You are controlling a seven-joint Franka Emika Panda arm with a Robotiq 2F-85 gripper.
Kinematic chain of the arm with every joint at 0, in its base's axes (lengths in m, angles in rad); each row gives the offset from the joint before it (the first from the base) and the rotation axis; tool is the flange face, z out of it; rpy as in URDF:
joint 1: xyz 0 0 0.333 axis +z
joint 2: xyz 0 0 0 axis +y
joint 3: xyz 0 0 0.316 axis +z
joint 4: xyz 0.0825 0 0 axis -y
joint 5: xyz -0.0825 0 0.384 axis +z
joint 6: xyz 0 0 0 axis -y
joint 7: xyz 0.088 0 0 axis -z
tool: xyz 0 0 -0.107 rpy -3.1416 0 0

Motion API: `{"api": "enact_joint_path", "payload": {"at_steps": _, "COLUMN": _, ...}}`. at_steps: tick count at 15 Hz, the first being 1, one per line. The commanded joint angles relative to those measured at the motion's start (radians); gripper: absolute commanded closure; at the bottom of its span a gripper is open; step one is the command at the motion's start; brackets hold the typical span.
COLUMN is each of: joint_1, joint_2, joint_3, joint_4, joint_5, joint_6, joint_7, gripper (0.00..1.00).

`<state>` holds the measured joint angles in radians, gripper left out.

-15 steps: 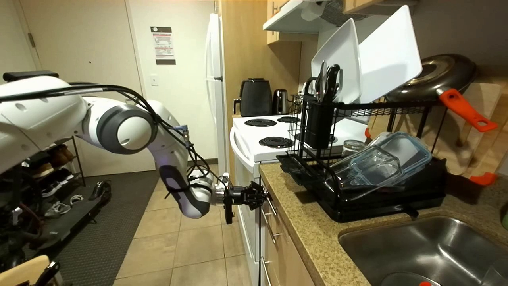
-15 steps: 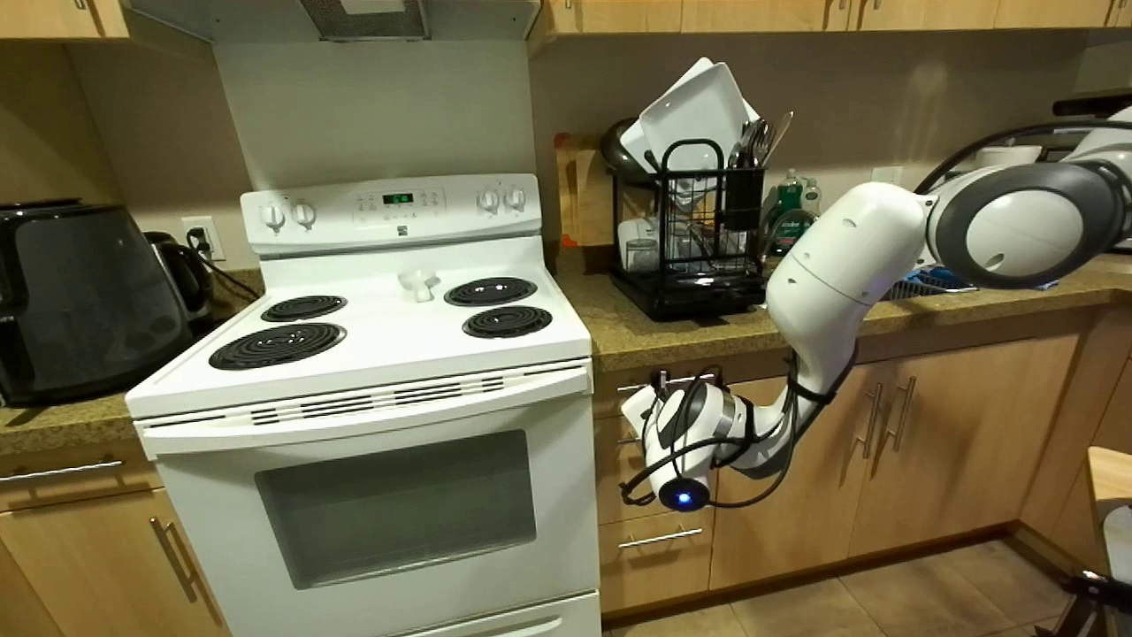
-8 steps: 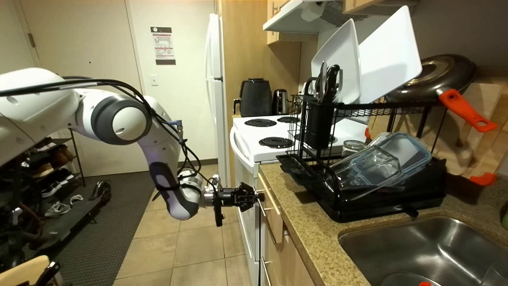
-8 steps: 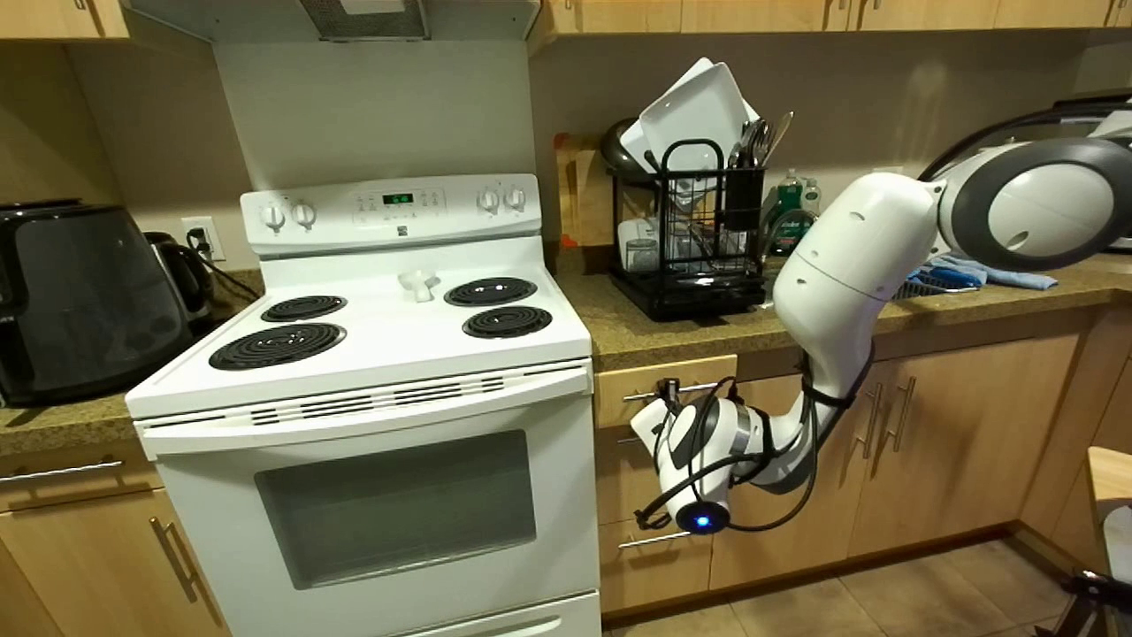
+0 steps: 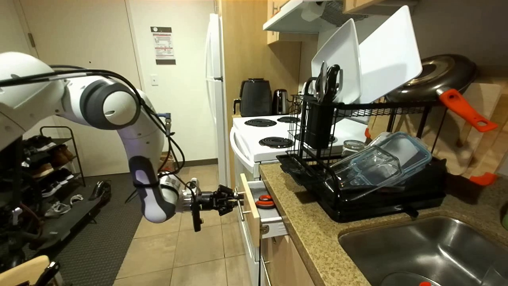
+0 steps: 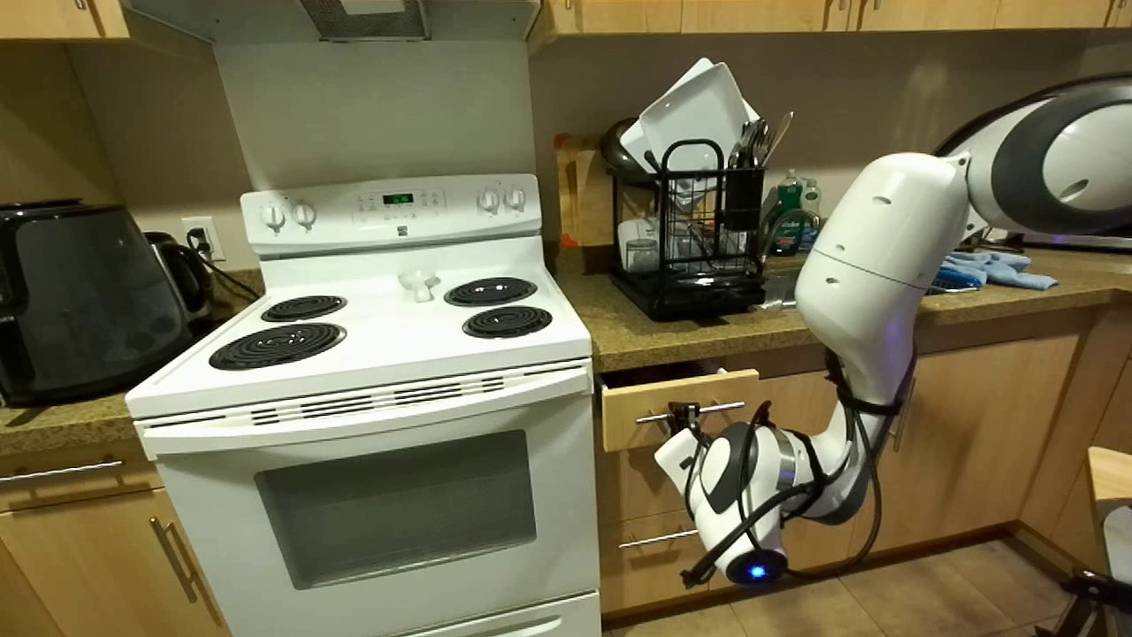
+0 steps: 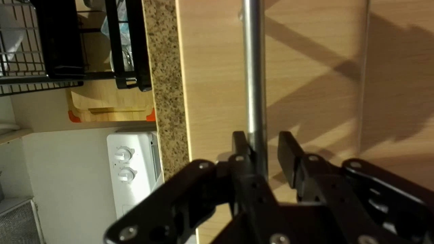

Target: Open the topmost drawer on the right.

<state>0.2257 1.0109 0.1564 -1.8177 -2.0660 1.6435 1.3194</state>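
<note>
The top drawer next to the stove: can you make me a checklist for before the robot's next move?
1. Drawer out from under the counter: ok, open in both exterior views.
2. Handle inside the hand: ok, a finger on each side.
3. Both fingers touching the handle: not ok, one stands apart in the wrist view.
4. Oven door shut: ok.
5. All contents known: cannot tell; a red-and-black thing shows.
6. Drawer fully out: cannot tell.

Smooth wood-grain drawer front (image 7: 217,84) with a softly gleaming metal handle (image 7: 255,78); mostly matt tool (image 7: 261,139). Grainy-looking, stone-like counter (image 5: 305,222), shiny metal sink (image 5: 401,240), glossy plates (image 5: 391,59), smooth enamel-looking stove (image 6: 389,332), rumpled matt cloth (image 6: 1013,270).
</note>
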Motion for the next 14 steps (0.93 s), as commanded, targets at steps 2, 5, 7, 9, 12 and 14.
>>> {"api": "enact_joint_path", "payload": {"at_steps": 2, "joint_1": 0.007, "joint_2": -0.078, "joint_3": 0.056, "joint_4": -0.183, "joint_5": -0.057, "joint_6": 0.027, "joint_7": 0.058, "gripper": 0.34}}
{"api": "enact_joint_path", "payload": {"at_steps": 5, "joint_1": -0.034, "joint_2": -0.165, "joint_3": 0.104, "joint_4": -0.282, "joint_5": -0.045, "joint_6": 0.124, "joint_7": 0.009, "gripper": 0.15}}
{"api": "enact_joint_path", "payload": {"at_steps": 7, "joint_1": -0.065, "joint_2": -0.238, "joint_3": 0.129, "joint_4": -0.337, "joint_5": -0.03, "joint_6": 0.213, "joint_7": -0.016, "gripper": 0.02}}
{"api": "enact_joint_path", "payload": {"at_steps": 9, "joint_1": -0.101, "joint_2": -0.327, "joint_3": 0.156, "joint_4": -0.383, "joint_5": -0.01, "joint_6": 0.344, "joint_7": -0.043, "gripper": 0.0}}
{"api": "enact_joint_path", "payload": {"at_steps": 12, "joint_1": -0.154, "joint_2": -0.47, "joint_3": 0.191, "joint_4": -0.428, "joint_5": 0.037, "joint_6": 0.581, "joint_7": -0.093, "gripper": 0.0}}
{"api": "enact_joint_path", "payload": {"at_steps": 14, "joint_1": -0.175, "joint_2": -0.561, "joint_3": 0.195, "joint_4": -0.44, "joint_5": 0.109, "joint_6": 0.727, "joint_7": -0.146, "gripper": 0.0}}
